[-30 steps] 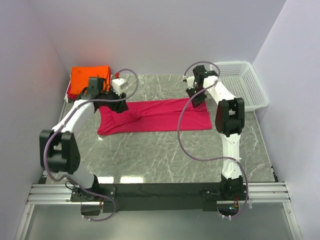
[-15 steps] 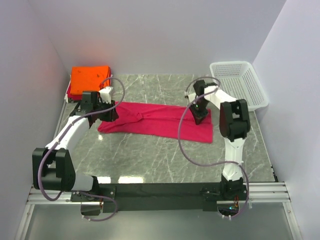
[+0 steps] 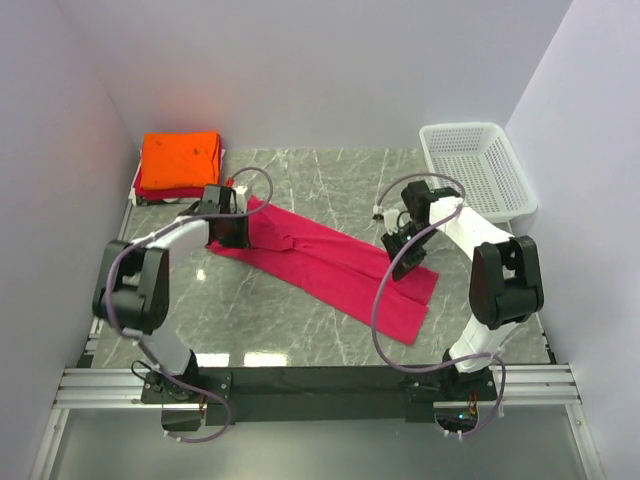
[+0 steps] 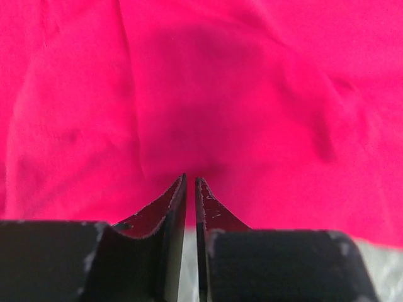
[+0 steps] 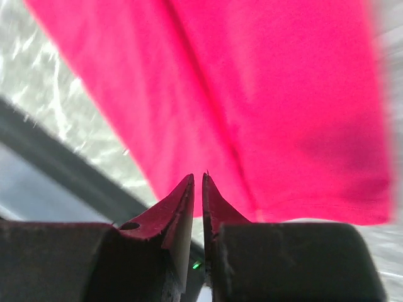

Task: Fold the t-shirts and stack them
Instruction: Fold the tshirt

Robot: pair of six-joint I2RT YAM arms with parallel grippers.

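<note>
I find the crimson-pink t-shirt [image 3: 340, 272] lying as a long, loosely gathered band, running diagonally over the marble table [image 3: 300, 335] from the far left toward the near right. It is not yet a neat rectangle; creases run along its length.

At its far-left end sits the left gripper [image 3: 231, 228]. In the left wrist view the left gripper [image 4: 191, 180] has its jaws drawn to a thin slit, the tips over the t-shirt [image 4: 227, 94] near its edge.

Toward the near-right end, the right gripper [image 3: 404, 262] stands over the far edge of the band. In the right wrist view the right gripper [image 5: 197, 177] is likewise clenched, with the t-shirt [image 5: 271, 107] caught at the tips and spreading away from them; grey table shows on the left.

In the far-left corner, a folded orange t-shirt [image 3: 180, 158] lies flat on top of a stack, with the edge of a red garment [image 3: 158, 190] showing beneath it.

A white mesh basket [image 3: 462, 129] stands at the far right, well apart from the cloth.
</note>
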